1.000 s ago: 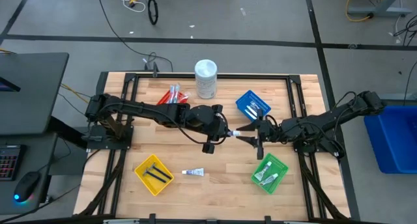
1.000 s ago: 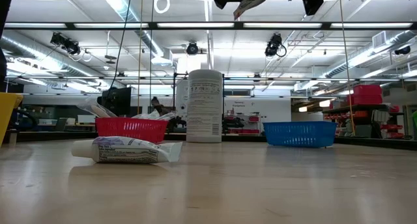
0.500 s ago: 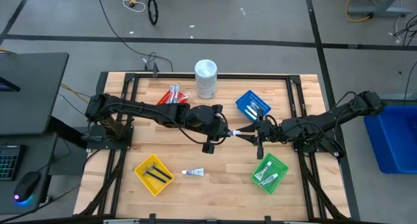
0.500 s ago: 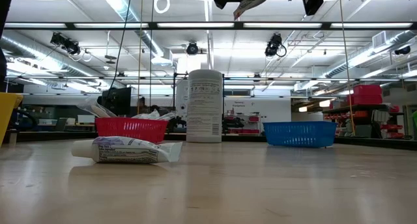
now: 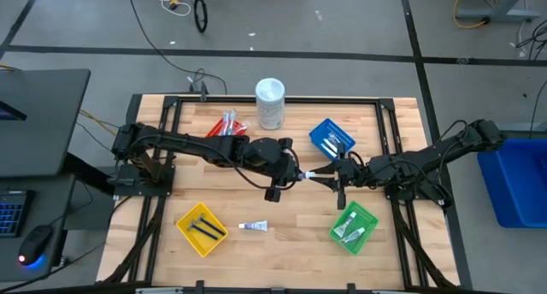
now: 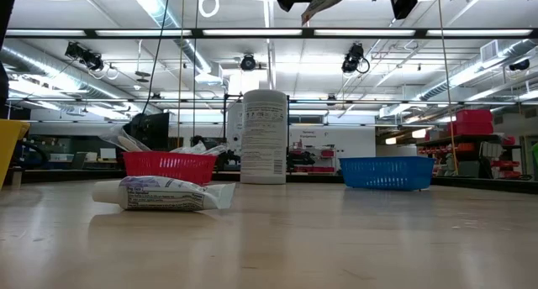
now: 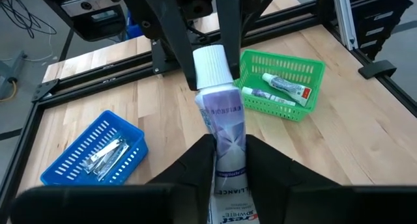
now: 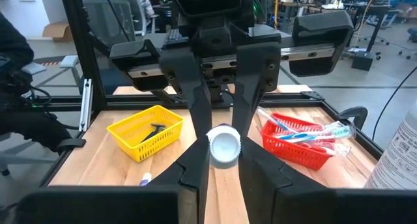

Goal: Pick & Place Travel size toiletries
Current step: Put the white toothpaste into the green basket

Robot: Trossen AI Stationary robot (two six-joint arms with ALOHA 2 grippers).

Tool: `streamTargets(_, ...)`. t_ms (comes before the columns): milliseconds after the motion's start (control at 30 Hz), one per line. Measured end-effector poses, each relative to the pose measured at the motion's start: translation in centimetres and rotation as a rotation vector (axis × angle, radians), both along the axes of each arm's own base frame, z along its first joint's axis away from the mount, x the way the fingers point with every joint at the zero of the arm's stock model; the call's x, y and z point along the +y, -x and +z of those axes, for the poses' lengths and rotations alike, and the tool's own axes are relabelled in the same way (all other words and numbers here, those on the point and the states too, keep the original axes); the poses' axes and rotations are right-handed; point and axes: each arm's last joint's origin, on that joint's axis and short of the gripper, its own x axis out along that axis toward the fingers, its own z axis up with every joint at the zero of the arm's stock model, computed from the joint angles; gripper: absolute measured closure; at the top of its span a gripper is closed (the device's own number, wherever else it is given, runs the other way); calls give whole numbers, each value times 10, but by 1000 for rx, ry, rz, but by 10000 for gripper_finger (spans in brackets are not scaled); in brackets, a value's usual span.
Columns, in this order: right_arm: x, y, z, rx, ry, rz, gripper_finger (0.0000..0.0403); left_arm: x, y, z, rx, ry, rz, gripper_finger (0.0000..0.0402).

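Toothpaste tube (image 7: pixel 223 123): white cap, lavender-white printed body, blue lettering.

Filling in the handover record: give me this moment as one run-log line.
phase: mid-air handover | left gripper: jaws shut on toothpaste tube body | right gripper: jaws on tube's cap end | green basket: two tubes inside

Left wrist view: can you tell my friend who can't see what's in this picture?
Two grippers meet over a wooden table, both clamped on one small white-capped toothpaste tube: the left gripper holds its tail, the right gripper its cap end. Beyond sit a green basket holding tubes and a blue basket of silvery nail clippers.
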Motion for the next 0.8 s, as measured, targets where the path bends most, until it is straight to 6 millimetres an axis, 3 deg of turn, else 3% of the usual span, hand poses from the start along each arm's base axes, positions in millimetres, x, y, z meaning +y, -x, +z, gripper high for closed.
streamTargets(433,0,0,0,0,0,2,330,0,0,0,2,4,17,214)
streamTargets(800,1,0,0,2,2,35,330,1,0,0,6,28,40,196)
